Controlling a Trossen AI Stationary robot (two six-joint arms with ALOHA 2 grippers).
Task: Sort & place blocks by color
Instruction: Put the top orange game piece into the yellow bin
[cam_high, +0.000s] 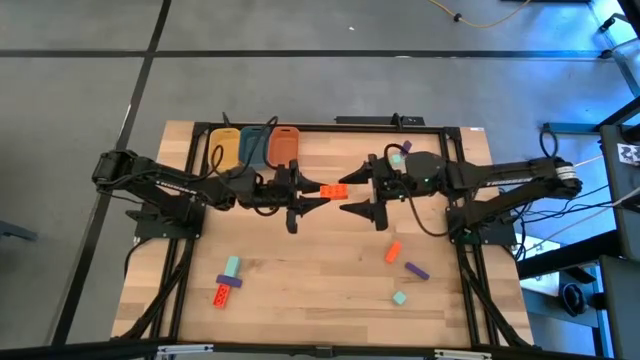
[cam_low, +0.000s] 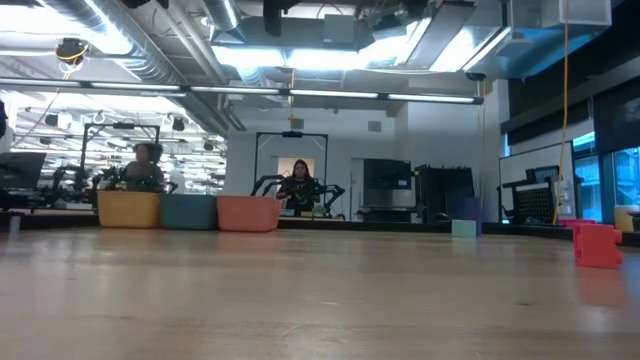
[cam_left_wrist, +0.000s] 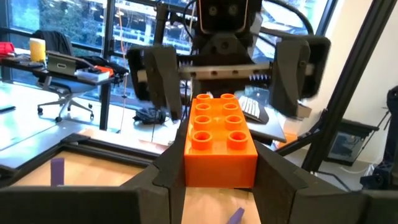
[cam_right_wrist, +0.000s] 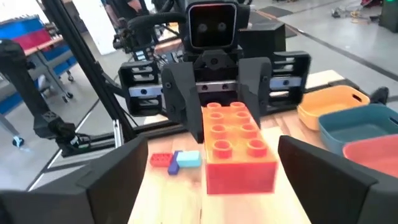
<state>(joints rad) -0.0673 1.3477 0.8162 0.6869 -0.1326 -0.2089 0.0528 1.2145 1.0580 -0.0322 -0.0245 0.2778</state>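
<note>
An orange-red block (cam_high: 333, 190) with two rows of studs hangs above the table's middle, and my left gripper (cam_high: 316, 192) is shut on it. My right gripper (cam_high: 354, 194) faces it from the table's right, open wide. Its fingers (cam_right_wrist: 112, 180) stand on either side of the block's free end (cam_right_wrist: 239, 168) with a clear gap on both sides. In the left wrist view the block (cam_left_wrist: 217, 134) shows between my left fingers, with the right gripper's spread fingers (cam_left_wrist: 297, 68) behind it. Neither gripper shows in the low view. My left gripper pinches the orange-red block by its two long sides at the end toward the table's left (cam_left_wrist: 219, 169). The fingers (cam_right_wrist: 181, 102) come level from the table's left and lie along the block. The block sits level, studs up, clear of the table.
Yellow (cam_high: 224, 147), blue (cam_high: 253, 147) and orange (cam_high: 283, 146) tubs stand in a row at the far left. Loose blocks lie near left (cam_high: 228, 281) and near right: orange (cam_high: 392, 252), purple (cam_high: 416, 270), teal (cam_high: 399, 297). More blocks (cam_high: 400, 152) lie far right. People show in the room behind.
</note>
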